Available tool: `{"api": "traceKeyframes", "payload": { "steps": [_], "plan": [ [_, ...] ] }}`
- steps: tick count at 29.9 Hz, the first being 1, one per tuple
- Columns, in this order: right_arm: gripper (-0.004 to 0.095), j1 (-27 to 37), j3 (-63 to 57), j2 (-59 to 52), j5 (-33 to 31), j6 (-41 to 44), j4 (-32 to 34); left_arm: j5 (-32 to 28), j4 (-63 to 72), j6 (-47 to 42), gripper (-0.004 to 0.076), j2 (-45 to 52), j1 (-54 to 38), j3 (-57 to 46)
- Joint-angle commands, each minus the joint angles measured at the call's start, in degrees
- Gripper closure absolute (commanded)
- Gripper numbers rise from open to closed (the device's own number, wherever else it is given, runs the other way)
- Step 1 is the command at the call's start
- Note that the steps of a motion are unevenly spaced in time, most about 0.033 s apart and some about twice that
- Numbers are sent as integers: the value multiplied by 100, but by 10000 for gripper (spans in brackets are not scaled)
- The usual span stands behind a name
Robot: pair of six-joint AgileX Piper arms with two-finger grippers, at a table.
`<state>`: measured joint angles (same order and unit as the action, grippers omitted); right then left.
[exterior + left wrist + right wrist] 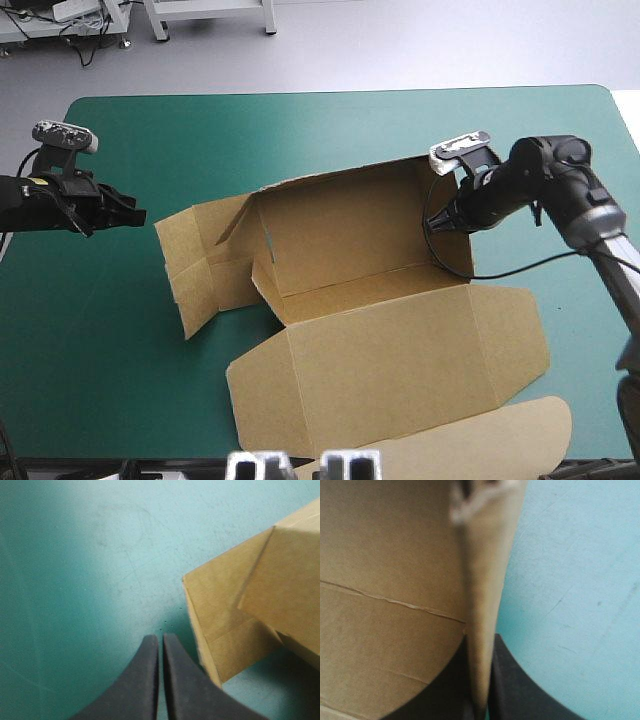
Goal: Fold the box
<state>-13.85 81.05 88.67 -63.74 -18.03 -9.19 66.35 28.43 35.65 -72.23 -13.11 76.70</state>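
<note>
From above, we see the box [370, 300] in the middle of the teal-green surface [100, 380]. Its back wall and right end wall stand up, and its lid lies flat on the near side. The right fingers [445, 218] pinch the top of the right end wall, we think to hold it up for tucking. The left fingers [128, 208] hang just to the left of the box and touch nothing.

At the left wrist, the left fingers [145, 680] are almost pressed together with nothing between them. A corner of the box [240, 610] lies just ahead, a little to one side.

At the right wrist, the right fingers [515, 690] squeeze the box [385, 580] wall, one finger inside the box and one outside.
</note>
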Motion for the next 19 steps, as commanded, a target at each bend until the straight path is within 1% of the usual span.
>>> {"api": "traceKeyframes", "payload": {
  "steps": [1, 7, 9, 10, 11, 13, 17, 19],
  "plan": [
    [928, 3, 494, 540, -771, 183, 92, -350, 277, -1, 710, 134, 0, 156],
    [926, 3, 1514, 1515, -771, 454, 32, -374, 277, -1, 710, 134, 0, 156],
    [904, 3, 1695, 1737, -780, 465, -29, -399, 277, -1, 710, 134, 0, 156],
    [866, 3, 1756, 1817, -780, 465, -65, -435, 264, -1, 710, 134, 0, 156],
    [812, 3, 1798, 1871, -780, 465, -95, -444, 264, -12, 710, 134, 0, 156],
    [670, 3, 1801, 1936, -780, 465, -106, -471, 264, -21, 710, 134, 0, 156],
    [260, 3, 1809, 1908, -780, 393, -295, -525, 252, -21, 712, 134, 0, 156],
    [135, 3, 1906, 1798, -780, 404, -311, -592, 223, -21, 712, 134, 0, 156]
  ]
}}
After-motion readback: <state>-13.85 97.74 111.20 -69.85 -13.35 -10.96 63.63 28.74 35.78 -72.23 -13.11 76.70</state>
